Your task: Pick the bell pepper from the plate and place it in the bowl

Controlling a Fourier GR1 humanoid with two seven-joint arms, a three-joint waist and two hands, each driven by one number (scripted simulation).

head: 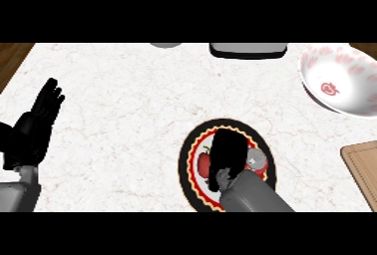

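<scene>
The table [125, 99] is a white marble-patterned top with faint veining; dark wood shows past its far left and right corners. The right hand [227, 159] lies over the plate [188, 149], a black-rimmed plate with a yellow and red border near the table's front edge. Whether its fingers are curled I cannot tell. A red bell pepper [204, 162] peeks out at the hand's left side, on the plate. The white bowl [338, 79] with red markings sits at far right. A wooden board [362, 169] lies by the right edge. The left hand [37, 127] rests open at left, fingers up.
</scene>
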